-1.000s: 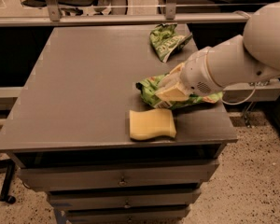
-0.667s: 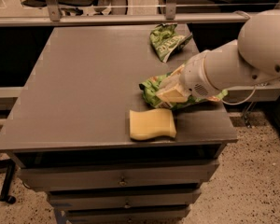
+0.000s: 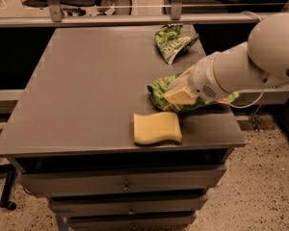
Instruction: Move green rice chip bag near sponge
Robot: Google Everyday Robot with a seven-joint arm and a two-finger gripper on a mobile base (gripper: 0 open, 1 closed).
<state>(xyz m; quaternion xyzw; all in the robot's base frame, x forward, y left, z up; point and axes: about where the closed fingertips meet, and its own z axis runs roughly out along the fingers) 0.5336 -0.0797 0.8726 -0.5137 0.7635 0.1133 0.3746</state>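
Observation:
The green rice chip bag (image 3: 160,90) lies on the grey table (image 3: 86,90) at the right, just behind the sponge (image 3: 157,128). The sponge is pale yellow with wavy edges and lies near the table's front edge. My gripper (image 3: 180,94) comes in from the right on a white arm (image 3: 250,64) and sits over the bag, covering most of it. Only the bag's left end and a strip under the arm show. The bag and the sponge are a small gap apart.
A smaller creased green bag (image 3: 172,41) lies at the back right of the table. A rail (image 3: 135,19) runs along the table's far edge. Drawers (image 3: 125,184) sit under the table front. The floor drops off to the right.
The arm and gripper have shifted slightly to the right over the bag. The bag has shifted slightly to the right and the sponge has stayed where it was.

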